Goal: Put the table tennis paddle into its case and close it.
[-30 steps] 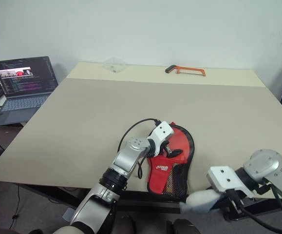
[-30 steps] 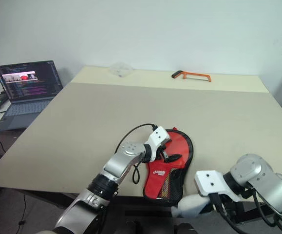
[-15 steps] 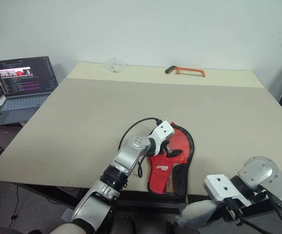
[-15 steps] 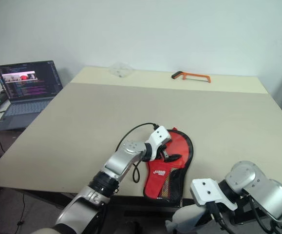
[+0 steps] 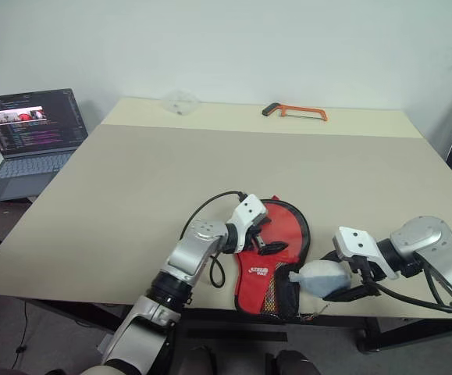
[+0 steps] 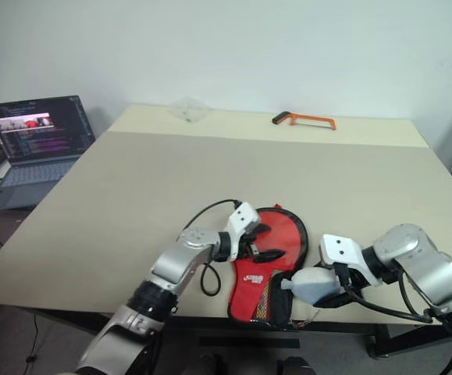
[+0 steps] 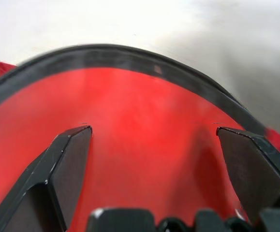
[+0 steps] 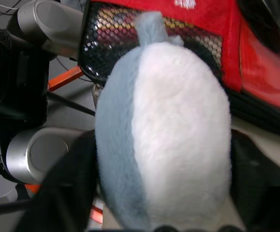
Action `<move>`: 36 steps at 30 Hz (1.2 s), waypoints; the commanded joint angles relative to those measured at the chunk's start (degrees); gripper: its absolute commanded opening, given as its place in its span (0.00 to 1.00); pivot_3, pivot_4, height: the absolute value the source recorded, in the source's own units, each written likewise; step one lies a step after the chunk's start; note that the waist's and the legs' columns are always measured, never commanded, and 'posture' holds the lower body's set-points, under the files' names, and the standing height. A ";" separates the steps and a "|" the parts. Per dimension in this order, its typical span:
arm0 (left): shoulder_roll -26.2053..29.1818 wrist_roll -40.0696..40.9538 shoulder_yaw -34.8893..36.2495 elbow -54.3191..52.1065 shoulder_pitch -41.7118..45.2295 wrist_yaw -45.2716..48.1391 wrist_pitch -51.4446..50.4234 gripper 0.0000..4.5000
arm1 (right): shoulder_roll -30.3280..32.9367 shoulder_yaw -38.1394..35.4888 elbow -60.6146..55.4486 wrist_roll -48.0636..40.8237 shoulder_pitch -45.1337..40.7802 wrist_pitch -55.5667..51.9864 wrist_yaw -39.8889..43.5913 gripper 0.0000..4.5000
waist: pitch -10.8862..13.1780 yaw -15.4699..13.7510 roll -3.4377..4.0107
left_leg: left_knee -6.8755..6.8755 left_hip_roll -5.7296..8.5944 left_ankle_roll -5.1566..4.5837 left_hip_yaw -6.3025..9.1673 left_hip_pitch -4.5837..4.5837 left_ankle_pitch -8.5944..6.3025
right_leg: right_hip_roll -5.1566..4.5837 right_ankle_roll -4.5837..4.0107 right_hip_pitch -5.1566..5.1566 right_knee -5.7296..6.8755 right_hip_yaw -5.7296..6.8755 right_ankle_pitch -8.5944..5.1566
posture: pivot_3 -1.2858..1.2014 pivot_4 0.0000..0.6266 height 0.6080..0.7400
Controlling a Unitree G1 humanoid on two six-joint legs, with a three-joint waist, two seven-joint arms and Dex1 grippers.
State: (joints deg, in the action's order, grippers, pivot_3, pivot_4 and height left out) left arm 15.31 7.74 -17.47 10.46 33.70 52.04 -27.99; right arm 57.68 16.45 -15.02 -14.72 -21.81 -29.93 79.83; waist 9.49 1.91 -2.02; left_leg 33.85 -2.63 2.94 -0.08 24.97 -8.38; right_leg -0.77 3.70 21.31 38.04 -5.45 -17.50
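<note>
The case [image 5: 282, 228] lies flat near the table's front edge, red side up with a black rim and white lettering. Its black mesh pocket [image 8: 130, 38] points toward me, and yellow and red stripes of the paddle handle show through the mesh. I cannot tell the paddle's face from the red cover. My left gripper [image 5: 270, 238] hovers open just over the round red part [image 7: 149, 125], holding nothing. My right gripper [image 5: 317, 280] is at the table edge beside the mesh end. Its fingers [image 8: 57, 193] stand wide on either side of a white fluffy lump [image 8: 178, 121].
An orange hacksaw [image 5: 296, 112] and a clear plastic piece [image 5: 181, 101] lie at the table's far edge. An open laptop [image 5: 26, 129] sits off to the left. A black cable [image 5: 210, 209] loops from my left wrist over the table.
My right gripper came in over the table edge to beside the case's mesh end, and its fingers spread. The lump now looks rounder. The left gripper has hardly moved.
</note>
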 commanded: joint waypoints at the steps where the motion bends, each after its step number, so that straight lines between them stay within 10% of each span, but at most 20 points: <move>1: 5.31 5.07 4.75 -8.72 0.84 6.49 2.34 1.00 | 1.35 -1.54 0.45 -1.25 -1.78 -0.45 2.23 1.00 | 0.49 0.06 0.04 | 0.00 -0.02 0.00 0.00 0.05 0.00 | 0.01 0.00 0.06 0.03 -0.02 0.01 | 0.52 0.24 1.00; 16: 42.10 21.65 31.42 -13.47 -9.56 27.58 -1.31 1.00 | 9.33 -35.21 0.10 -16.23 9.47 -7.25 1.68 1.00 | 0.95 0.00 0.19 | 0.00 -0.08 0.08 0.01 0.40 -0.20 | -0.04 -0.20 0.36 0.07 0.14 -0.10 | 0.52 0.24 1.00; 24: 47.43 22.72 37.66 -11.65 -14.70 27.15 -1.75 1.00 | 10.52 -44.71 -2.56 -19.27 15.54 -11.67 -0.20 1.00 | 0.95 -0.04 0.19 | 0.12 -0.09 0.07 -0.06 0.43 -0.19 | -0.16 -0.36 0.37 0.07 0.10 -0.27 | 0.52 0.24 1.00; 36: 47.16 21.69 43.83 -16.00 -24.02 21.35 -1.40 1.00 | 8.85 -33.10 0.84 -18.15 6.81 -8.38 -2.08 1.00 | 0.97 0.29 0.23 | 0.10 -0.13 0.06 -0.19 0.46 -0.19 | -0.14 -0.38 0.51 0.12 0.00 -0.21 | 0.52 0.24 1.00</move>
State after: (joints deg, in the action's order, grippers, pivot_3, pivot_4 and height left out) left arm 61.72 29.15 23.10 -3.49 10.89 74.19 -29.77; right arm 66.92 -17.92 -14.75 -32.75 -13.57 -39.69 78.19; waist 10.46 2.19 -1.79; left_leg 33.95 -2.77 3.01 -0.27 25.42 -8.57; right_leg -0.91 3.32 21.83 38.16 -5.45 -17.69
